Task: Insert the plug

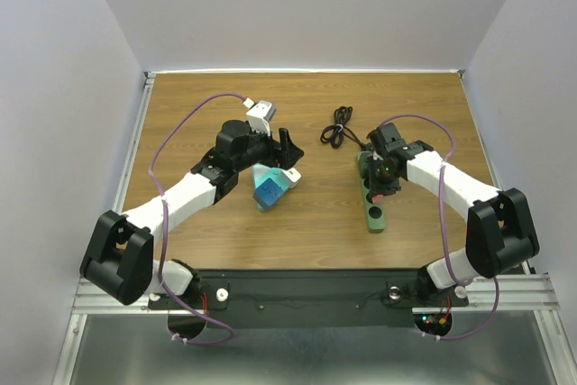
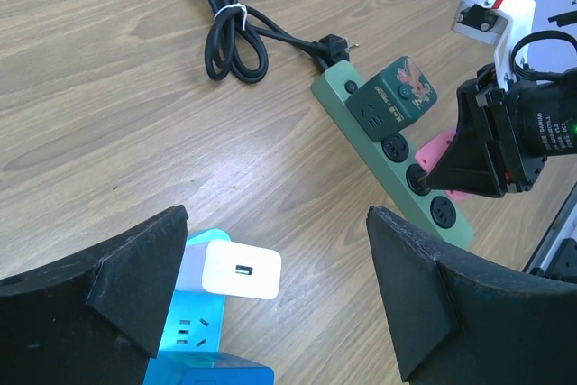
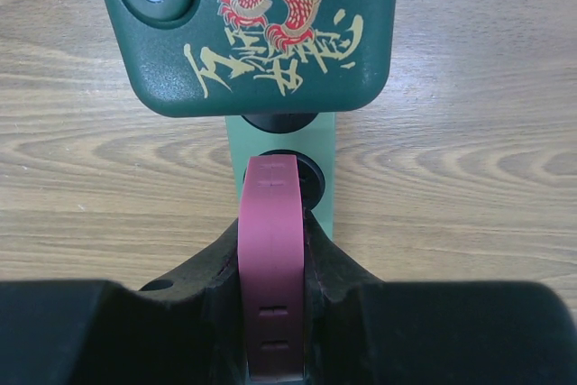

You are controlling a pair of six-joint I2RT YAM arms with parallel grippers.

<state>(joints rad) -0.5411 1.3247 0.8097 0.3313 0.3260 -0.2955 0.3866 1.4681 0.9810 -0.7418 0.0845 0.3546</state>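
Observation:
A dark pink plug (image 3: 272, 250) is clamped between my right gripper's (image 3: 273, 268) fingers, its front end at a round socket of the green power strip (image 3: 279, 140). From the left wrist view, the plug (image 2: 439, 149) meets the strip (image 2: 446, 214) just past the dark green dragon-printed adapter (image 2: 392, 96). I cannot tell how deep the plug sits. My left gripper (image 2: 278, 223) hangs open over a white USB charger (image 2: 241, 270) on a blue power strip (image 2: 194, 335), holding nothing.
The green strip's black cable (image 1: 338, 128) lies coiled at the back of the wooden table. The blue strip (image 1: 269, 191) lies left of centre under the left arm. White walls close the table's sides and back.

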